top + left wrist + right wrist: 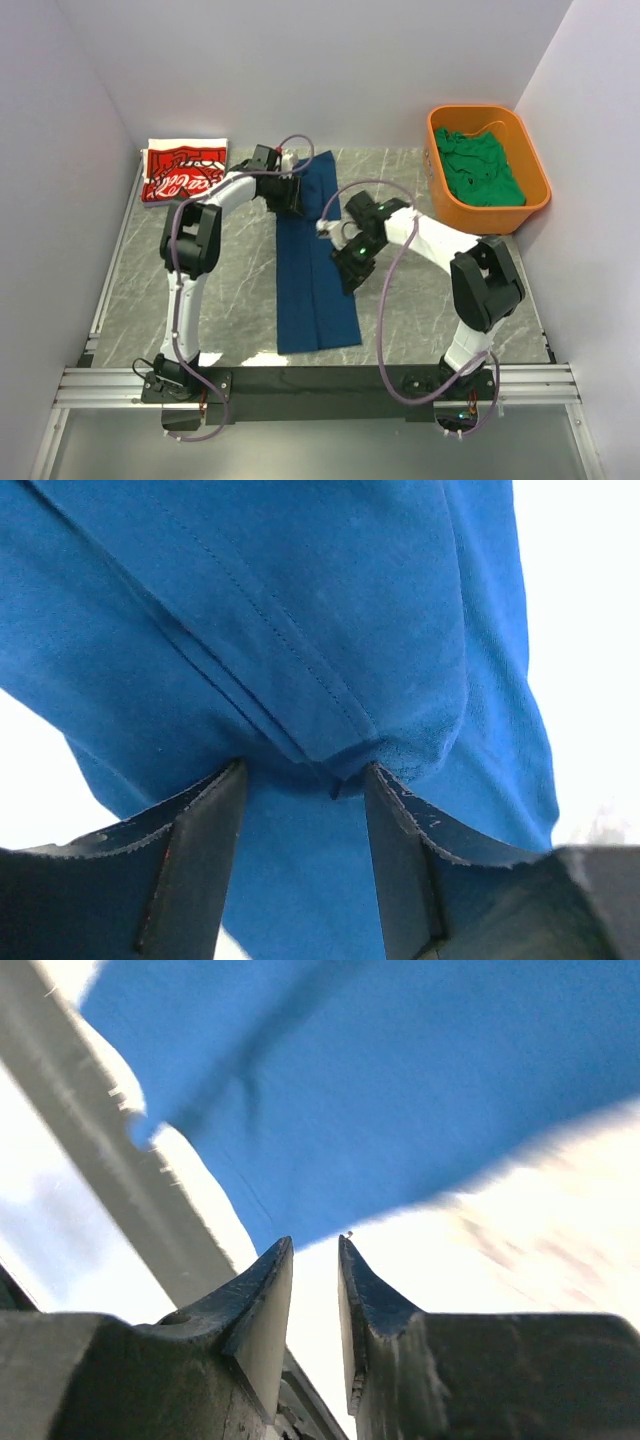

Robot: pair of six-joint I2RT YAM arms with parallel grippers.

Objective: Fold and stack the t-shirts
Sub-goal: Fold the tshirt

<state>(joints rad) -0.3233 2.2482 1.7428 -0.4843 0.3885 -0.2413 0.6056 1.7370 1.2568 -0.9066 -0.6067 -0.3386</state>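
A blue t-shirt (315,290) lies on the table folded into a long narrow strip running front to back. My left gripper (290,203) hangs over its far end. In the left wrist view that gripper (303,770) stands open, its tips against a bunched hem fold of the blue cloth (300,610). My right gripper (348,280) is at the strip's right edge, about halfway along. Its jaws (315,1240) are a little apart with nothing between them, and the blue cloth edge (400,1090) lies just past the tips. A folded red t-shirt (183,172) with white lettering lies at the back left. A green t-shirt (485,170) is crumpled in the tub.
An orange plastic tub (490,215) stands at the back right against the wall. White walls close in the left, back and right sides. A metal rail (320,382) carrying both arm bases runs along the near edge.
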